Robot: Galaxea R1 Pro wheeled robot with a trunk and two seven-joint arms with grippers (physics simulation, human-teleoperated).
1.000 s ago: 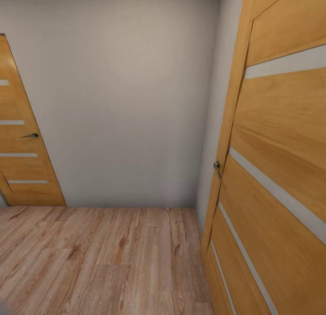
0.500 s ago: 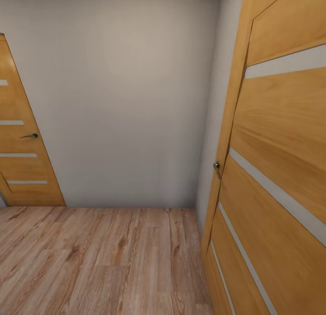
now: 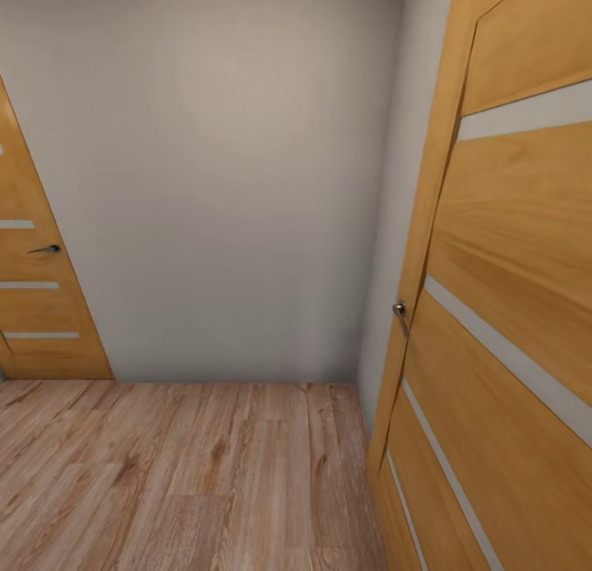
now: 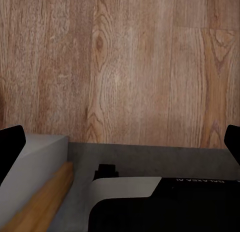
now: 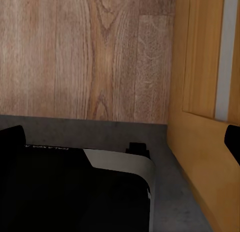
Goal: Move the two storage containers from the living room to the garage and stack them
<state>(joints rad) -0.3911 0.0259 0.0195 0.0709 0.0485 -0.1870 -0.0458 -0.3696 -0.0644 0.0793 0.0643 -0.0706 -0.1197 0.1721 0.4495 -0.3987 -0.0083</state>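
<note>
Storage containers: whereabouts impossible to tell. Left gripper and right gripper both spread wide, holding nothing, above wood plank floor. Faced grey wall between left door and right door.

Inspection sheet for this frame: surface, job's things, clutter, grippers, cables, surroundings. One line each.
Surface: light wood plank floor ahead; a dark grey strip of floor lies under the robot's base in both wrist views.
Job's things: nothing seen; the robot is in transit.
Clutter: nothing seen.
Grippers: left gripper and right gripper each have dark fingertips far apart at the picture edges, nothing between them; both open and empty.
Cables: nothing seen.
Surroundings: plain grey wall ahead; a wooden door with a handle on the left; a second wooden door close on the right, with its handle.
</note>
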